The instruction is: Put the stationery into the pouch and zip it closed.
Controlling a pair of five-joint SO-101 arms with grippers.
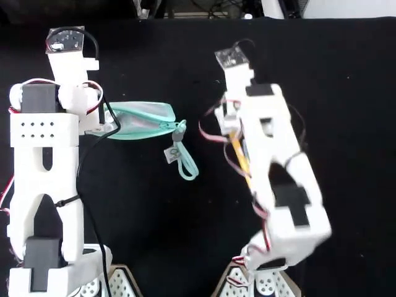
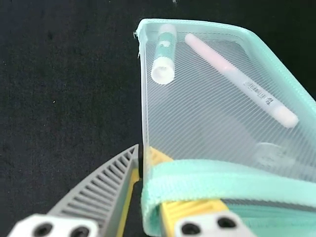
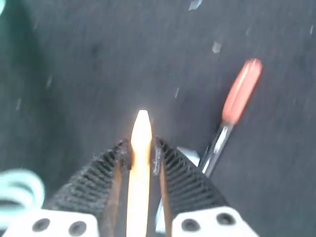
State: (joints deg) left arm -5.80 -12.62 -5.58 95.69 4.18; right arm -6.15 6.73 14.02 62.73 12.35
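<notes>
A mint-green mesh pouch (image 1: 141, 120) is held up above the black table, its zipper strap (image 1: 184, 159) trailing toward the middle. My left gripper (image 2: 145, 155) is shut on the pouch's (image 2: 207, 123) green-trimmed end, at its left side in the high view (image 1: 104, 127). Through the mesh I see a white-capped green marker (image 2: 164, 54) and a pale pink pen (image 2: 237, 81) inside. To the right of the strap, my right gripper (image 3: 141, 148) is shut on a yellow pencil (image 3: 140, 133), which hangs under the arm (image 1: 239, 153). A red-capped pen (image 3: 239, 94) lies on the table just beyond that gripper.
Black cloth covers the whole table (image 1: 346, 93). A loop of the mint strap (image 3: 17, 192) shows beside the right gripper. Both arm bases stand at the near edge, with open cloth to the far right and between the arms.
</notes>
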